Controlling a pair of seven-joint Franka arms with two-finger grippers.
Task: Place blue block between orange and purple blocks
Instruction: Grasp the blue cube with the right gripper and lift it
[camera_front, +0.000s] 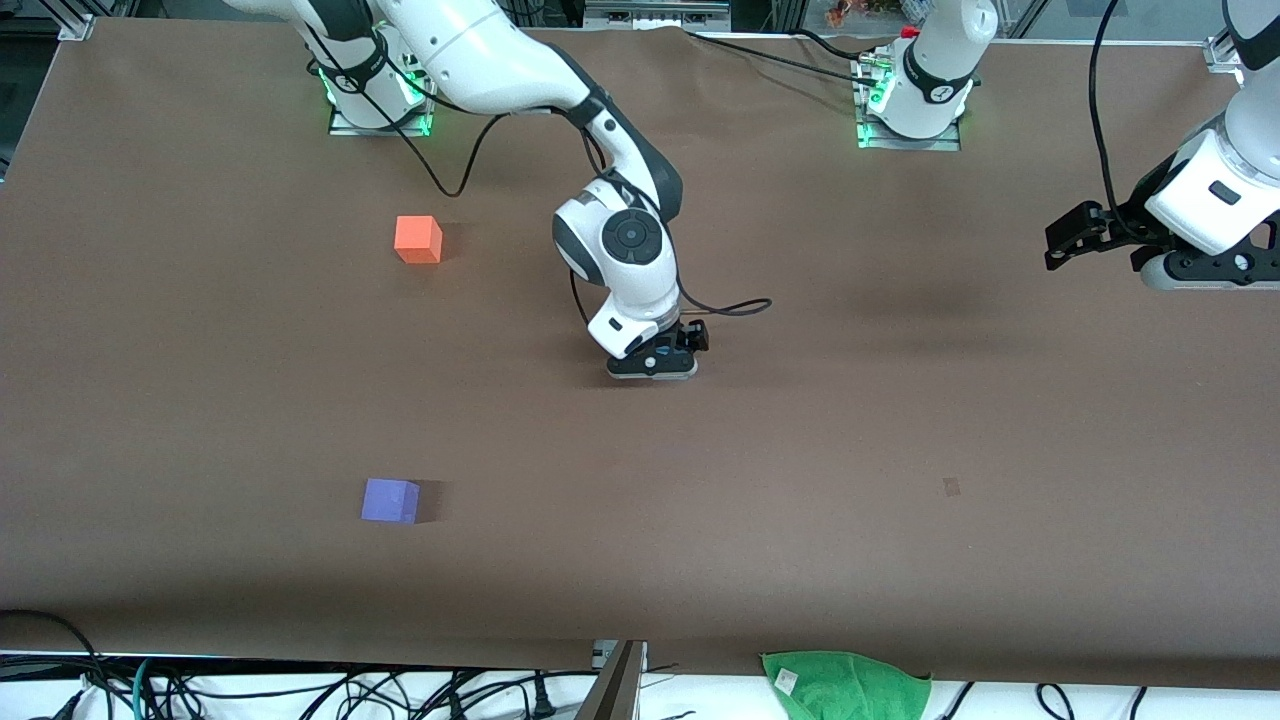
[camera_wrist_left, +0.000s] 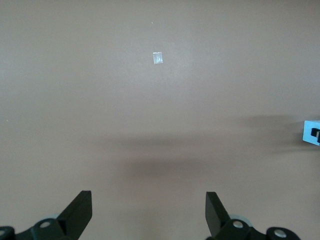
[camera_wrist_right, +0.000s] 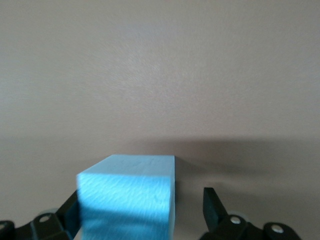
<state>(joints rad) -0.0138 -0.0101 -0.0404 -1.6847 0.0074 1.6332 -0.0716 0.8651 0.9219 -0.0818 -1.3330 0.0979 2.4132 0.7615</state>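
The blue block (camera_wrist_right: 130, 197) sits on the brown table between the fingers of my right gripper (camera_wrist_right: 142, 199). One finger is against the block and a gap shows between the block and the other finger, so the gripper is open around it. In the front view the right gripper (camera_front: 655, 365) is low at the table's middle and its hand hides the block. The orange block (camera_front: 418, 239) lies toward the right arm's end. The purple block (camera_front: 390, 500) lies nearer the front camera than the orange one. My left gripper (camera_front: 1065, 240) waits open and empty in the air at the left arm's end; the left wrist view (camera_wrist_left: 148, 197) also shows it.
A small pale mark (camera_front: 951, 486) is on the table surface and also shows in the left wrist view (camera_wrist_left: 157, 58). A green cloth (camera_front: 845, 680) lies at the table's near edge. A black cable (camera_front: 735, 305) trails beside the right hand.
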